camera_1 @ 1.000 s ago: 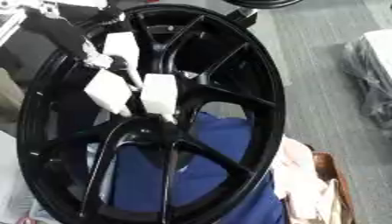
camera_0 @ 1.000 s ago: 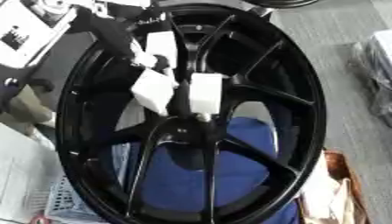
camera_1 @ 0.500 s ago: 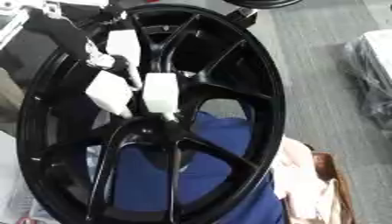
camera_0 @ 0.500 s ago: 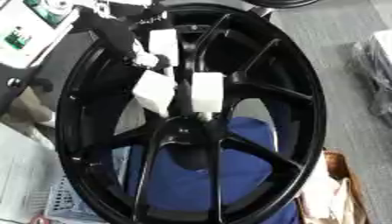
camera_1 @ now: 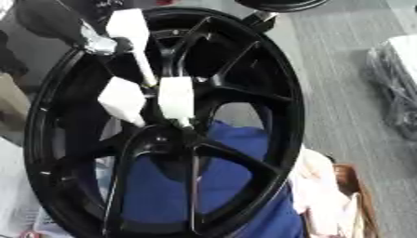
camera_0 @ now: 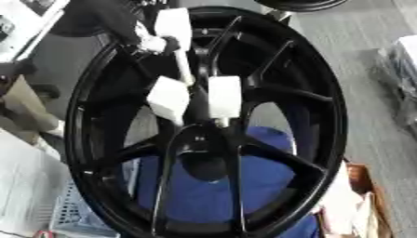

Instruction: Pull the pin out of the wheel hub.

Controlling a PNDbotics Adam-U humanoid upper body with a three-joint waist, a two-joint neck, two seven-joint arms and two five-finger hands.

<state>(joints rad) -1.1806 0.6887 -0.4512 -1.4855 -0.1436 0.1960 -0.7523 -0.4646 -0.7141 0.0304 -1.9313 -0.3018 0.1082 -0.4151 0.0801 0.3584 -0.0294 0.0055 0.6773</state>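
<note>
There was one black wheel hub [camera_0: 204,125], three white blocks [camera_0: 224,97] near its centre, and one brown box [camera_1: 350,200] at lower right.

The wheel hub [camera_0: 269,93] was glossy black, its spokes dark against a deep blue cloth [camera_0: 269,186] behind. The left hand [camera_0: 195,97] showed white finger pads on a black arm; the floor [camera_1: 342,69] was grey.

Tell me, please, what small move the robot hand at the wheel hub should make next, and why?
Probably a short, straight pull away from the hub. The left robot hand, reaching in from the upper left, has its white fingers closed just above the hub of the black wheel, apparently around the pin, whose white shaft shows below them. Nothing shows it free yet.
</note>
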